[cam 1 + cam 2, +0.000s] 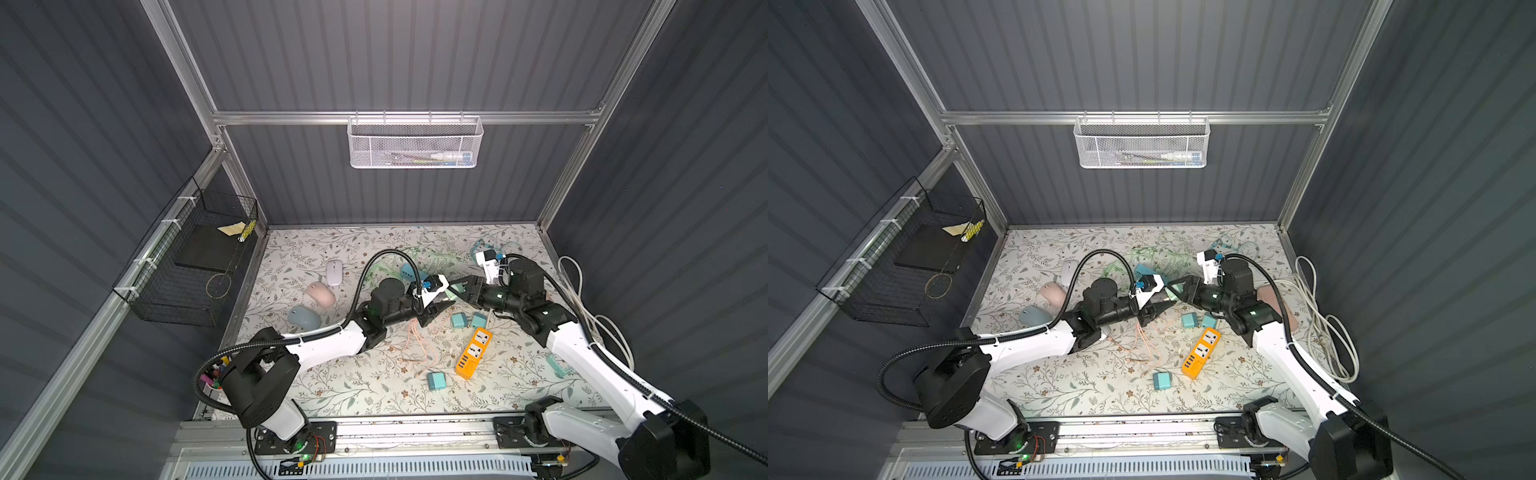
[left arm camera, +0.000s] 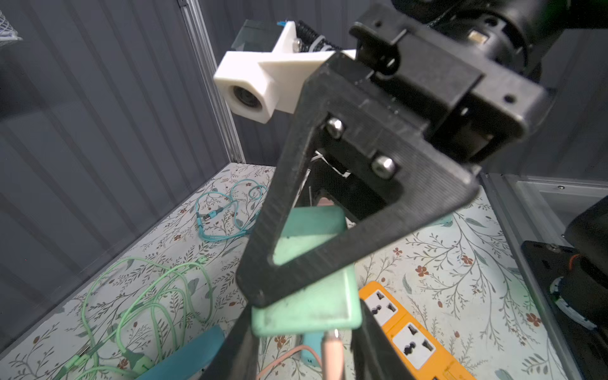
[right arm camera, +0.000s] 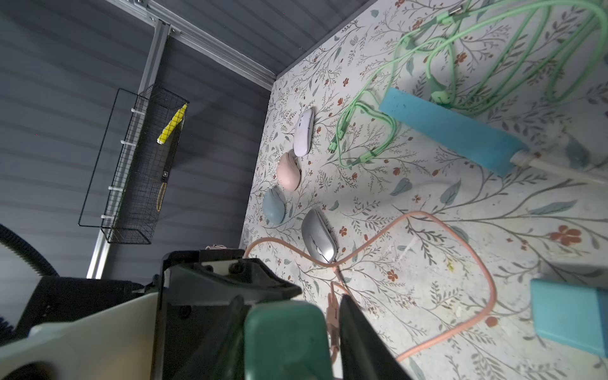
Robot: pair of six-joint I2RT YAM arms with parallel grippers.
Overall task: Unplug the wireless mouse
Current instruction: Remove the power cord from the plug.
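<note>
Mid-frame, left gripper (image 2: 304,316) clamps the mint block (image 1: 453,292); right gripper (image 3: 292,304) closes on the same block to take it over, its cable (image 3: 424,214) trailing to the silver mouse (image 3: 319,238) beside the blue mouse (image 3: 274,205).

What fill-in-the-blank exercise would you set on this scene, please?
1. The left pincer holds a ___ charger.
2. The power strip is ___.
3. The cable reaching the silver mouse is ___.
4. The mesh basket on the back wall is ___.
Missing words: green; orange; pink; white.
</note>
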